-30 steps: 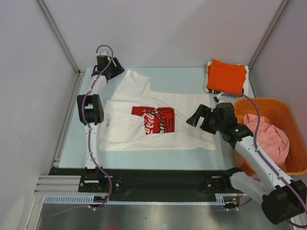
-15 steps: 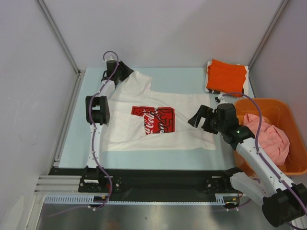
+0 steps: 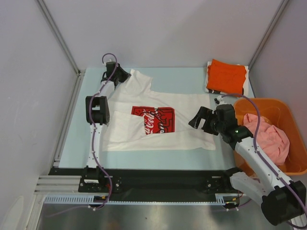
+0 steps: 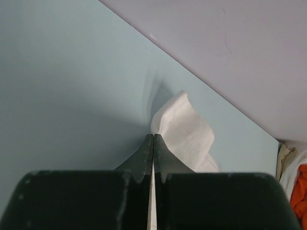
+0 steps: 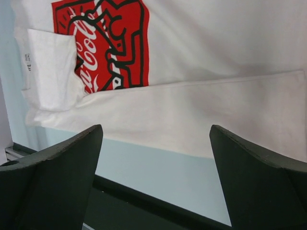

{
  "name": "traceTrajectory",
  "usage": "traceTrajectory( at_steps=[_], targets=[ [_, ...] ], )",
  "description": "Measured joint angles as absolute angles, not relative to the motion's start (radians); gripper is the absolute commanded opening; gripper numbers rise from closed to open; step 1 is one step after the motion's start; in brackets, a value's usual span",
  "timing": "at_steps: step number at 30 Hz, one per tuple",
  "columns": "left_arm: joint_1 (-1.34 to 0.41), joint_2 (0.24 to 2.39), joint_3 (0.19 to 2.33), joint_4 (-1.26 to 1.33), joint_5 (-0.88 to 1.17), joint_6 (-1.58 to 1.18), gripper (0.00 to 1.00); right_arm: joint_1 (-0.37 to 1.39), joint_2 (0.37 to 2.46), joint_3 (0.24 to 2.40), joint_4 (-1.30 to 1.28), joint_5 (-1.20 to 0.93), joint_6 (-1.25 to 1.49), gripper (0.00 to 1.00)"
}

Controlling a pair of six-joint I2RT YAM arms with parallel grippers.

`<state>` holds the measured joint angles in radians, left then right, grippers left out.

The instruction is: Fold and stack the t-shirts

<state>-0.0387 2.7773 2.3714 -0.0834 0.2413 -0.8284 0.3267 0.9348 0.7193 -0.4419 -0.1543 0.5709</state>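
The white t-shirt [image 3: 158,103] with a red-and-black print [image 3: 153,120] lies spread on the pale blue table, its near side folded over. My left gripper [image 3: 122,75] is at its far left sleeve. In the left wrist view the jaws [image 4: 153,136] are shut on the edge of that white sleeve [image 4: 184,127], a sliver of cloth between them. My right gripper [image 3: 199,116] hovers open over the shirt's right edge; its wrist view shows the shirt [image 5: 201,110] and print [image 5: 105,43] beyond the wide-apart fingers [image 5: 62,163]. A folded orange t-shirt [image 3: 226,76] lies far right. A pink t-shirt [image 3: 267,137] is bunched in the basket.
The rigid orange basket [image 3: 288,109] stands at the table's right edge, beside my right arm. Grey walls close in the far side and both flanks. A black rail [image 3: 158,179] runs along the near edge between the arm bases.
My left gripper has moved right from the table's far left corner onto the white shirt's sleeve and shut on it. The right gripper has stayed open and nearly still.
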Motion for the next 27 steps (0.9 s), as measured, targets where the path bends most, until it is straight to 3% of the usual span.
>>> traceTrajectory(
  at_steps=[6,14,27],
  targets=[
    [-0.037,2.776,2.355,-0.061,0.243,-0.83,0.0,0.277,1.148,0.785,-0.425,-0.105,0.56,1.0],
    [-0.03,2.768,2.304,0.019,0.249,-0.841,0.0,0.152,1.563,1.128,-0.403,0.008,0.517,0.8],
    [-0.03,2.768,2.304,0.021,0.249,-0.841,0.0,0.091,2.007,1.465,-0.355,0.093,0.433,0.62]
  ],
)
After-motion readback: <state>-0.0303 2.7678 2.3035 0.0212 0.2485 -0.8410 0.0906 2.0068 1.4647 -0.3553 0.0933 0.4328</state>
